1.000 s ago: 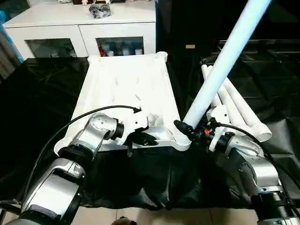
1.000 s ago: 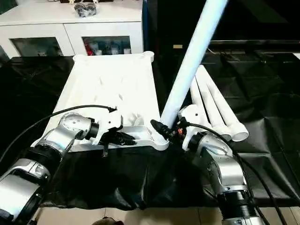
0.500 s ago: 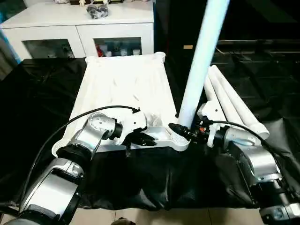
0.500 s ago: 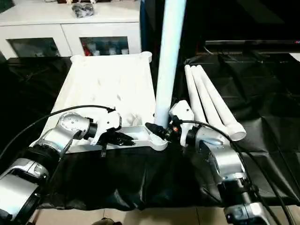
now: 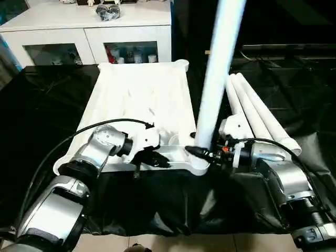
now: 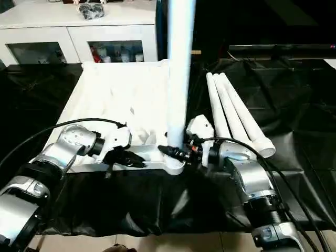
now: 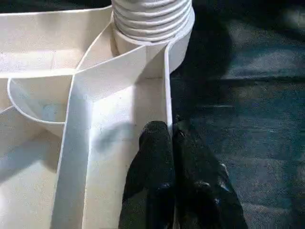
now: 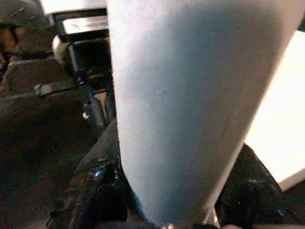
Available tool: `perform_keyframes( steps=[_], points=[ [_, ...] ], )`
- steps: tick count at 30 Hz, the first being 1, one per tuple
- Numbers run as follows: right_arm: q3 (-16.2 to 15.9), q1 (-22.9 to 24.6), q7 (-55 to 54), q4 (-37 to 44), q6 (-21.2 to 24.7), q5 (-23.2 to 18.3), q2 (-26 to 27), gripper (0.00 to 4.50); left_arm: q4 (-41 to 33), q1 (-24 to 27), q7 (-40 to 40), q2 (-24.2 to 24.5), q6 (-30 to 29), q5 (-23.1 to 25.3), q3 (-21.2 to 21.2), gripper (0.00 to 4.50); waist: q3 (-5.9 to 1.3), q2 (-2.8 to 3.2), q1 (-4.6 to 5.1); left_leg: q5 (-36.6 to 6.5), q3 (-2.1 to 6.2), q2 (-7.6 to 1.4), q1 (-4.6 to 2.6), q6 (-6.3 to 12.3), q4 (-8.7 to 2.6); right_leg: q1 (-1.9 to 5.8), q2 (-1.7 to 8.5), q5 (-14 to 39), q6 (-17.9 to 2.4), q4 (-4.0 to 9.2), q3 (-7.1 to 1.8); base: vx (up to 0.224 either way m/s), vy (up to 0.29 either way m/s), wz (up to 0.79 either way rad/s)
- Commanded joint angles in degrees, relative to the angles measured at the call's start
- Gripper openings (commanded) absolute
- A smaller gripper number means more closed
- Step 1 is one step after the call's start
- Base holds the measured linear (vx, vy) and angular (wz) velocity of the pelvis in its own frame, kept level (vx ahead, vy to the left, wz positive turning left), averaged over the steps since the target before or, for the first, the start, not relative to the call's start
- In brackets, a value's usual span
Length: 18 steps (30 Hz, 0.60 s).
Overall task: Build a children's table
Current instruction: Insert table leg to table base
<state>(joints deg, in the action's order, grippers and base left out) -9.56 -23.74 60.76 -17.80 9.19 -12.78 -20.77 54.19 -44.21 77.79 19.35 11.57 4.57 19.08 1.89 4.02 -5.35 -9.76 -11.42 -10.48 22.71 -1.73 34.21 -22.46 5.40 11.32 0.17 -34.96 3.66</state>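
Note:
The white tabletop lies underside up on the black-covered work table. At its near right corner socket a long white leg stands almost upright, leaning slightly right, and my right gripper is shut on its lower end. In the right wrist view black fingers flank the leg. My left gripper is shut on the tabletop's near rim, just left of that socket. In the left wrist view its fingertips pinch the rim wall, and the leg's ribbed end sits in the socket.
Three spare white legs lie side by side on the black cover to the right of the tabletop. A white glass-door cabinet stands behind the table. The table's front edge runs just below my forearms.
The held leg has swung from a strong lean to the right to nearly upright over the corner socket. My left gripper has kept its hold on the rim.

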Motion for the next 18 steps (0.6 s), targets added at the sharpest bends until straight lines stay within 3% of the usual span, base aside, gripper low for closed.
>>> perform_keyframes(
  steps=[1, 5, 6, 8, 10, 13, 14, 15, 16, 17, 18],
  points=[
    [-5.01, 1.96, 2.74, -3.68, 1.65, 2.01, 1.01, 1.88, 0.06, -1.91, 0.38, -0.55, 0.59, 1.31, 1.34, 0.0, -2.77, -0.51, 0.17, -20.3, 1.59, -3.17, -1.89, -0.06, -5.02, 1.66, 3.78, 14.43, -13.29, 4.73, -2.38, 0.0, 0.0, 0.0],
    [-2.9, -0.82, -1.55, -7.76, 1.61, 2.13, 3.63, 1.88, -0.12, -2.65, -3.26, -0.97, -3.08, 0.28, -0.86, 0.0, -2.24, -0.95, 0.4, -23.22, 1.77, -3.15, -2.26, -1.21, -5.32, 1.39, 4.12, 22.01, -12.14, 5.42, -2.49, 0.0, 0.0, 0.0],
    [-2.52, -1.39, -2.5, -8.6, 1.41, 2.22, 4.12, 1.88, -0.19, -2.72, -4.09, -1.03, -3.59, 0.24, -1.15, 0.0, -2.09, -0.87, 0.51, -24.54, 1.95, -3.09, -2.55, -1.7, -5.35, 1.26, 4.29, 25.56, -11.3, 5.77, -2.51, 0.0, 0.0, 0.0],
    [-1.38, -3.8, -7.68, -12.27, 1.02, 3.59, 5.93, 1.88, -0.5, -2.92, -7.22, -1.24, -5.87, 0.19, -2.16, 0.0, -2.1, -0.81, 0.83, -25.22, 2.09, -3.06, -2.74, -2.52, -5.39, 0.99, 4.29, 26.98, -11.11, 5.82, -2.56, 0.0, 0.0, 0.0],
    [1.04, -8.71, -17.81, -20.09, 0.25, 5.45, 9.41, 1.88, -3.34, -2.51, -12.36, -2.3, -11.61, -0.92, -4.59, 0.0, -1.92, -1.28, 1.78, -26.64, 2.46, -3.0, -2.67, -3.9, -5.63, 0.8, 4.31, 29.56, -10.47, 5.86, -2.38, 0.0, 0.0, 0.0],
    [2.44, -10.68, -22.21, -23.31, 0.04, 5.58, 10.92, 1.88, -5.22, -2.08, -16.09, -2.95, -14.57, -0.57, -5.42, 0.0, -1.88, -0.93, 2.41, -27.7, 2.69, -3.02, -2.69, -4.53, -5.7, 0.7, 4.16, 29.01, -10.3, 5.98, -2.32, 0.0, 0.0, 0.0],
    [3.43, -12.12, -26.42, -25.91, -0.11, 5.94, 12.02, 1.88, -8.08, -1.32, -20.93, -3.91, -18.15, 0.5, -6.0, 0.0, -2.03, -1.26, 2.28, -27.13, 2.61, -3.12, -2.69, -4.12, -5.67, 0.75, 4.22, 27.0, -10.67, 5.85, -2.45, 0.0, 0.0, 0.0],
    [3.43, -12.12, -26.42, -25.91, -0.11, 5.94, 12.02, 1.88, -8.08, -1.32, -20.93, -3.91, -18.15, 0.5, -6.0, 0.0, -1.99, -1.14, 2.32, -26.88, 2.51, -3.26, -2.72, -4.18, -5.76, 0.65, 4.18, 25.58, -11.09, 5.79, -2.55, 0.0, 0.0, 0.0],
    [4.13, -13.08, -29.95, -28.19, -0.65, 6.32, 13.12, 1.88, -12.18, -0.15, -26.36, -5.95, -23.29, 1.22, -6.85, 0.0, -1.91, -1.85, 2.45, -26.26, 2.3, -3.02, -2.46, -3.59, -5.73, 0.8, 3.88, 24.16, -11.27, 5.84, -2.47, 0.0, 0.0, 0.0],
    [4.43, -13.27, -31.31, -28.83, -1.07, 6.42, 13.62, 1.88, -13.82, 0.39, -29.2, -7.06, -25.06, 1.74, -7.18, 0.0, -1.94, -1.66, 2.48, -24.13, 2.26, -3.24, -2.21, -3.41, -5.81, 1.02, 3.99, 21.22, -12.11, 5.33, -2.61, 0.0, 0.0, 0.0],
    [4.95, -13.37, -32.37, -29.22, -1.77, 6.28, 14.24, 1.88, -14.74, 0.92, -31.29, -7.81, -25.18, 2.72, -6.73, 0.0, -2.03, -1.89, 2.27, -22.61, 1.94, -2.98, -2.35, -2.48, -5.54, 1.06, 3.88, 20.39, -12.24, 5.58, -2.57, 0.0, 0.0, 0.0]
  ],
)
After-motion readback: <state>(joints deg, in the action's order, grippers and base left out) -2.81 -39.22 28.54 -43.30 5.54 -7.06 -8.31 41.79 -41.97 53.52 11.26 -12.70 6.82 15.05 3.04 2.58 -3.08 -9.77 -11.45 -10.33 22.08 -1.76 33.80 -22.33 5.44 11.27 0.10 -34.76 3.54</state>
